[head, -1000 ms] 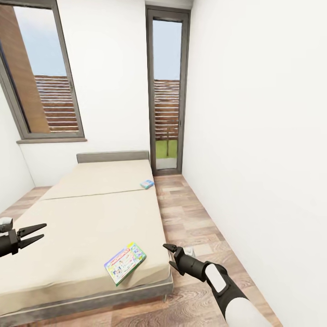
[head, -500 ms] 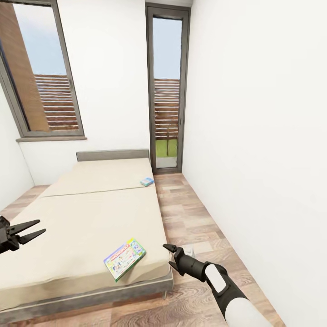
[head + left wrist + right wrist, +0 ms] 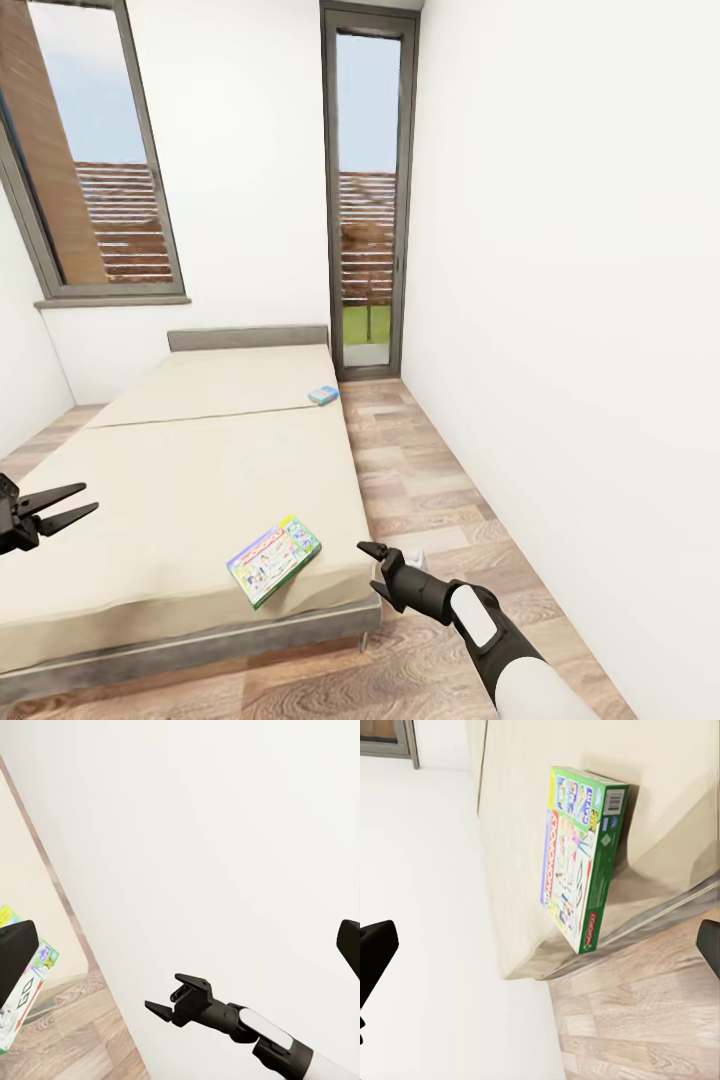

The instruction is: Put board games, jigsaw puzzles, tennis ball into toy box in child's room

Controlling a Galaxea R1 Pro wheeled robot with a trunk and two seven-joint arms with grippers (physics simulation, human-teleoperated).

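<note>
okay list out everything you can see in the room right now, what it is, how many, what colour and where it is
Bed: one, cream mattress on a grey frame, against the far wall, headboard at the far end.
Board games: two, both lying on the bed. A green, yellow and pink one near the foot corner closest to the robot; a small blue one farther off at the mattress edge next to the floor strip.
Windows: two, dark-framed. A wide one left of the headboard; a tall narrow one at the end of the floor strip.
Floor: wood planks, between bed and right wall.
Walls: white.
Left end effector: one, black, open, over the bed's left side.
Right end effector: one, black, open, beside the bed's foot corner, empty.
</note>
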